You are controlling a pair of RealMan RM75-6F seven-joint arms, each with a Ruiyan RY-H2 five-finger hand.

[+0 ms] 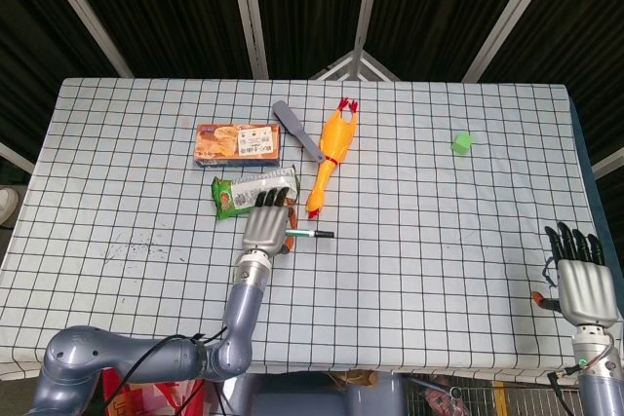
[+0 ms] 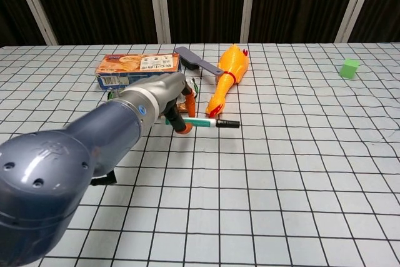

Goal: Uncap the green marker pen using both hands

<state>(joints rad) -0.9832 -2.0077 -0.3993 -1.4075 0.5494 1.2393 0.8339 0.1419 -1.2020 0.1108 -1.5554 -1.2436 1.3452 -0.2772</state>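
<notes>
The green marker pen (image 1: 312, 234) (image 2: 209, 123) lies level, its black tip end pointing right, its left end pinched in my left hand (image 1: 265, 229) (image 2: 167, 100). That hand is near the table's middle, just below a green snack packet (image 1: 252, 190). In the chest view the pen looks raised a little off the checked cloth. My left forearm fills the lower left of the chest view. My right hand (image 1: 582, 280) hangs at the table's front right corner, fingers straight and spread, holding nothing. It does not show in the chest view.
Behind the left hand lie a biscuit box (image 1: 238, 143) (image 2: 137, 67), a grey spatula (image 1: 297, 131) (image 2: 194, 60) and a yellow rubber chicken (image 1: 331, 153) (image 2: 228, 76). A small green cube (image 1: 462, 142) (image 2: 350, 67) sits at the far right.
</notes>
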